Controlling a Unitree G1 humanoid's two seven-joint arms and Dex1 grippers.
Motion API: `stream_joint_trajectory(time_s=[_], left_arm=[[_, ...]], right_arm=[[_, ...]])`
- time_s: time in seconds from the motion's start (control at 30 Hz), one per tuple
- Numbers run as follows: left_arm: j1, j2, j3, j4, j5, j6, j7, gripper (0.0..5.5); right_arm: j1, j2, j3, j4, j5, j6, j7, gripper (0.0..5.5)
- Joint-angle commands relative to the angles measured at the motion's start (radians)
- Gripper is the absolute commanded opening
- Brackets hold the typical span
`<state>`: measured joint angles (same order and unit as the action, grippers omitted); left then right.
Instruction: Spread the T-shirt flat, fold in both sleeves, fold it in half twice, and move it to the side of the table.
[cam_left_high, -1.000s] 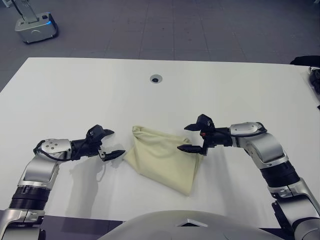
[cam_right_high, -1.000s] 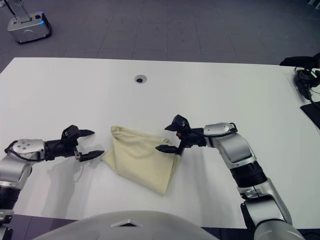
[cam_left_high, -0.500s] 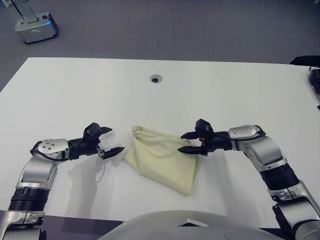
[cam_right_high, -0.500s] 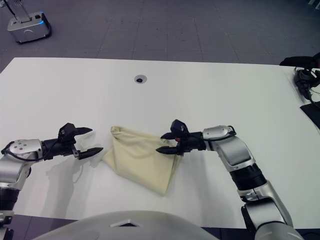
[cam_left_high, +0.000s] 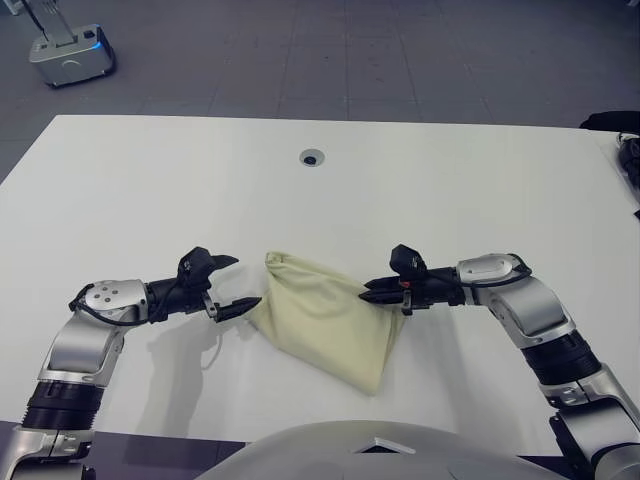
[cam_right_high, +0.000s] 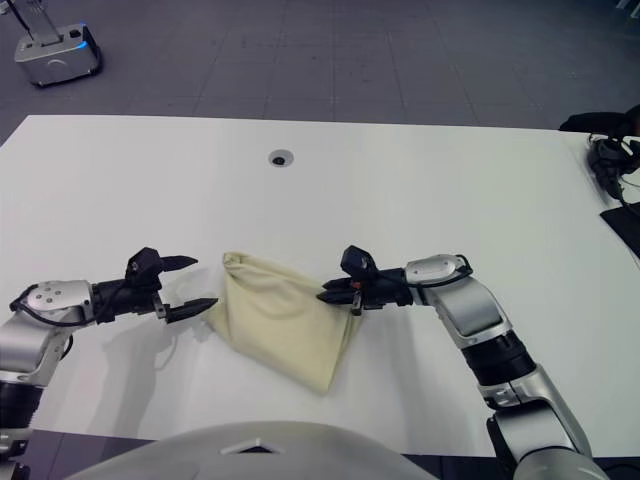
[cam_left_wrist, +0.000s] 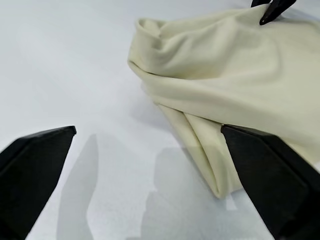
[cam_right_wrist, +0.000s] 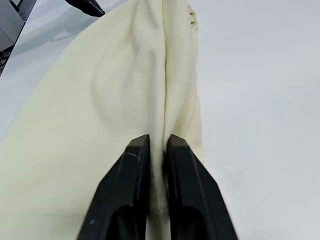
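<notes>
Your right gripper (cam_left_high: 364, 290) has just pinched its fingers onto a ridge of the T-shirt (cam_left_high: 322, 322), which lies bunched near the middle of the table's (cam_left_high: 450, 170) near edge, so spreading can begin. Your left gripper (cam_left_high: 248, 281) has edged up beside the opposite side, fingers wide, forearm low.

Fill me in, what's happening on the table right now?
The right pincer is shut on a fold at the right edge of the T-shirt. The left pincer is open at its left edge, holding nothing. The T-shirt lies bunched on the table, not spread flat.
</notes>
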<state>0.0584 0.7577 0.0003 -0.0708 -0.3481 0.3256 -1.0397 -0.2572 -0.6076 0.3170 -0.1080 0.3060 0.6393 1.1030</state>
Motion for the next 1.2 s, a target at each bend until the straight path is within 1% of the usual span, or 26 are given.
stream_joint_trajectory(time_s=[0.03,0.2,0.43,0.7,0.9,1.03,1.2], left_arm=[[0.018,0.010,-0.042,-0.010,0.042,-0.017,-0.010,5.40],[0.020,0.005,-0.084,0.006,0.086,-0.040,-0.005,5.40],[0.007,0.004,-0.120,0.053,0.134,-0.078,0.009,5.40],[0.009,0.016,-0.127,0.066,0.140,-0.098,0.009,5.40],[0.005,0.018,-0.131,0.074,0.139,-0.106,0.007,5.40],[0.024,0.016,-0.123,0.065,0.136,-0.110,0.020,5.40],[0.029,0.012,-0.118,0.068,0.136,-0.118,0.028,5.40]], right_arm=[[0.002,-0.008,-0.004,0.000,-0.004,-0.009,-0.007,0.00],[0.009,-0.006,-0.004,-0.012,-0.001,-0.013,-0.013,0.00],[0.015,-0.027,-0.034,-0.074,0.022,0.010,-0.017,0.00],[0.074,-0.165,-0.127,-0.217,0.079,0.078,0.004,0.00],[0.138,-0.243,-0.153,-0.304,0.121,0.132,0.007,0.00],[0.123,-0.234,-0.121,-0.277,0.114,0.137,-0.007,0.00],[0.102,-0.172,-0.091,-0.216,0.091,0.106,-0.052,0.00]])
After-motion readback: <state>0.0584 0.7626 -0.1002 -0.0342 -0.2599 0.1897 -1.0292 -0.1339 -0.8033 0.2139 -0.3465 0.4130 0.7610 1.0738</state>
